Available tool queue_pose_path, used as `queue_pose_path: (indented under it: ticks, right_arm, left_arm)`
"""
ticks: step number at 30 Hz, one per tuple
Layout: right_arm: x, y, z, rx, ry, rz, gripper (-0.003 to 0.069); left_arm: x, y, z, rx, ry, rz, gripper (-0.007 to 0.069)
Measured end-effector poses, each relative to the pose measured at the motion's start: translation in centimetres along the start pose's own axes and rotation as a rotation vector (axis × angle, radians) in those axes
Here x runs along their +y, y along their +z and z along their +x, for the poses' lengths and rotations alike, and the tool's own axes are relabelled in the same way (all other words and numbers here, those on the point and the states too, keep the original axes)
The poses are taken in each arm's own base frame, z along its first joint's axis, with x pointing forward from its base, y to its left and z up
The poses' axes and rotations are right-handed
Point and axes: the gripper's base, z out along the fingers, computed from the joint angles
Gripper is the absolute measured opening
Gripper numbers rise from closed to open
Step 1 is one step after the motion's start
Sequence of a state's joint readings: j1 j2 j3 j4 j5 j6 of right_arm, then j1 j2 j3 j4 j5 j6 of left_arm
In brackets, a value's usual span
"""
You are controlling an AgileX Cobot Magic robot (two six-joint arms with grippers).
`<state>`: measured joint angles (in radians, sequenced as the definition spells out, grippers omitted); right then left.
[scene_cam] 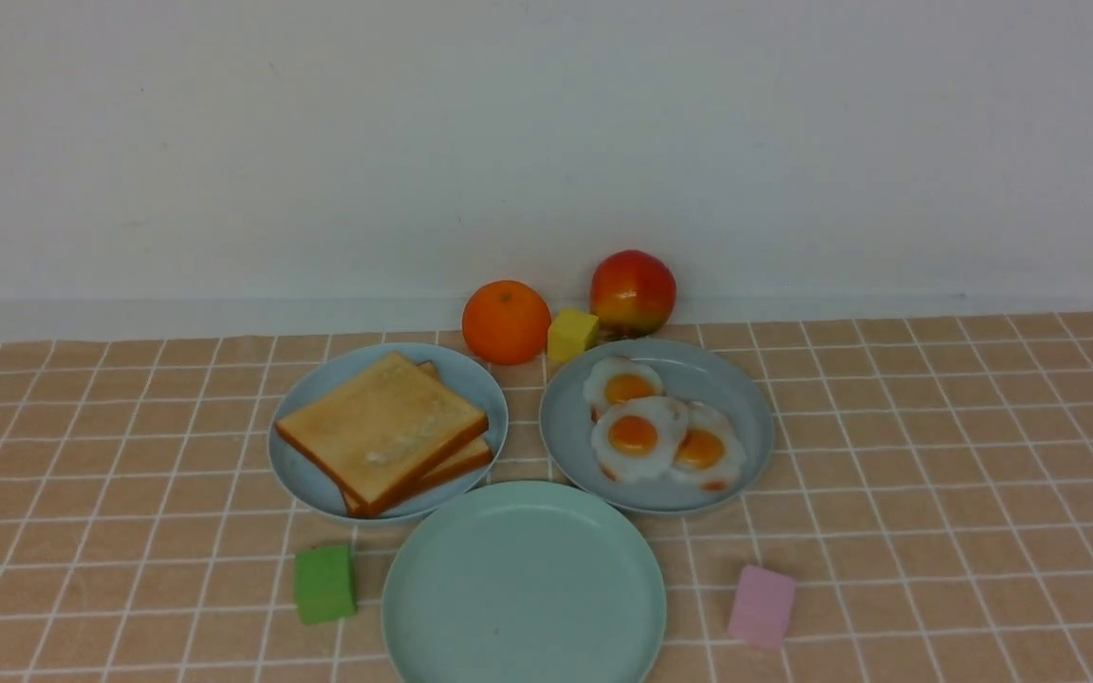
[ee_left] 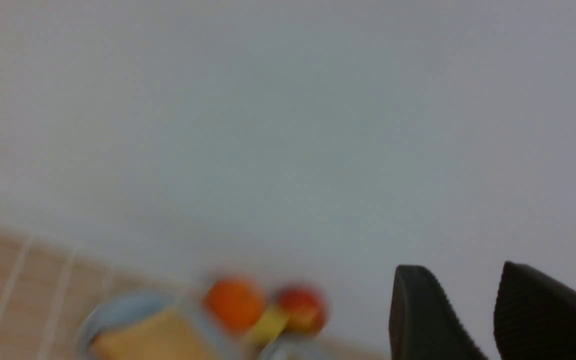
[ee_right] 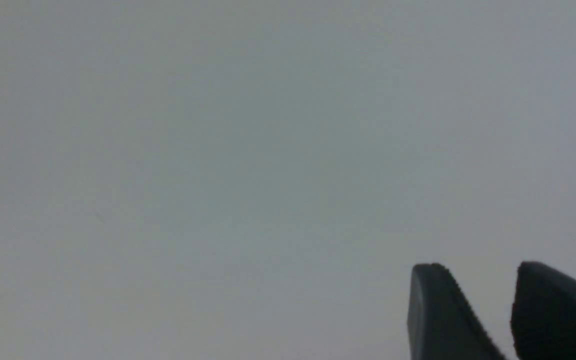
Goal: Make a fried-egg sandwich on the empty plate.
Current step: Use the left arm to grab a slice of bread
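- Between the black fingers of the left gripper [ee_left: 460,270] runs a clear gap: the jaws stand apart and hold nothing, with the white wall [ee_left: 288,125] behind.
- The right gripper [ee_right: 480,267] is likewise parted and empty-handed.
- Front view, lower centre: the mint-green plate [scene_cam: 523,579] lies bare on the checked tablecloth [scene_cam: 935,474].
- Centre left, just beside it: two toast slices [scene_cam: 380,427] are stacked on the sky-blue plate [scene_cam: 475,384].
- Centre right: three fried eggs [scene_cam: 637,436] overlap on the grey-blue plate [scene_cam: 736,408].
- Behind the plates, by the wall: an orange [scene_cam: 506,321], a yellow cube [scene_cam: 572,334] and an apple [scene_cam: 633,292].
- Lower left: a green cube [scene_cam: 324,581].
- Lower right: a pink cube [scene_cam: 761,605].
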<state>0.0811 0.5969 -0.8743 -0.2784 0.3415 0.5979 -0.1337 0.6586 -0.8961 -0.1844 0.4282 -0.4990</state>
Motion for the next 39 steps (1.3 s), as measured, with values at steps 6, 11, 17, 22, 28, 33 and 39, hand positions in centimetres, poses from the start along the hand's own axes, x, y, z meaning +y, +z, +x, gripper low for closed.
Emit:
queue_pose_path:
  ticks: [6,11,17,22,28,33,39]
  right_arm:
    - [-1.9,2.8,4.3,0.359,-0.032,0.211,0.0242]
    - [-2.2,4.3,8.7,0.672,0.059,0.233,0.0242]
    - [0.0,5.5,11.9,0.973,0.046,-0.054,0.0242]
    - [2.2,5.9,12.8,1.049,0.054,-0.373,0.0242]
    - [3.9,6.2,12.8,1.034,0.09,-0.613,0.0242]
    - [4.1,6.1,12.7,1.02,0.097,-0.644,0.0242]
    - [4.2,6.0,12.7,1.032,0.093,-0.658,0.0242]
  left_arm:
    - [3.0,5.5,2.9,0.306,0.048,-0.239,0.0238]
    - [5.4,10.3,6.3,0.563,-0.061,-0.376,0.0238]
    - [7.8,15.4,10.8,0.764,-0.297,-0.467,0.0238]
    - [10.1,19.2,13.1,0.753,-0.313,-0.476,0.0238]
    - [12.6,24.0,14.8,0.704,-0.226,-0.472,0.0238]
    - [13.5,27.1,15.5,0.715,-0.171,-0.459,0.0238]
    - [14.4,28.7,16.5,0.735,-0.158,-0.468,0.0238]
